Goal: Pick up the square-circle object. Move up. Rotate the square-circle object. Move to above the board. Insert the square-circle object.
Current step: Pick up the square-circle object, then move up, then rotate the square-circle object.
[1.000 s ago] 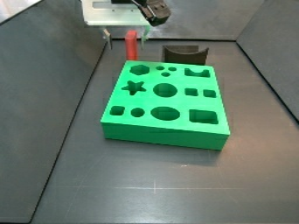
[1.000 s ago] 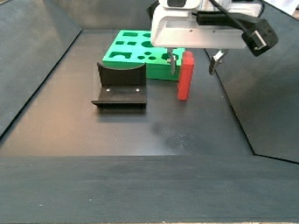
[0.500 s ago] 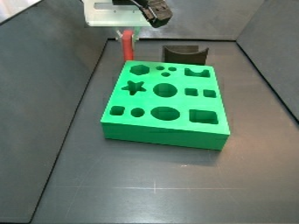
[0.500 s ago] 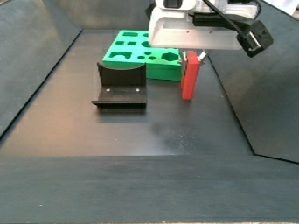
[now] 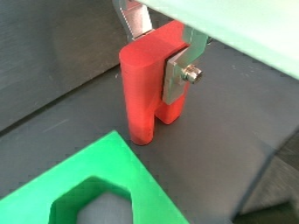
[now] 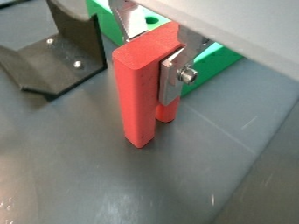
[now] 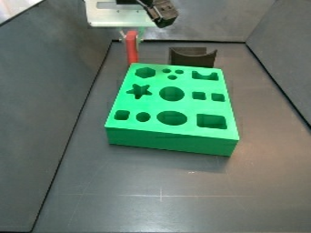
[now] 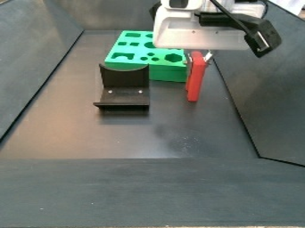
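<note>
Red square-circle object [image 8: 193, 80] still on dark floor [image 8: 179, 134], fingers [image 6: 176, 72] clamped on it.

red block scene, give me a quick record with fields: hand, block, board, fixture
hand: hand shut on the red block, beside the board
block: red block upright between the silver fingers, lower end near the floor; contact unclear
board: green board flat on the floor, visible holes empty
fixture: dark fixture on the floor next to the board
</note>
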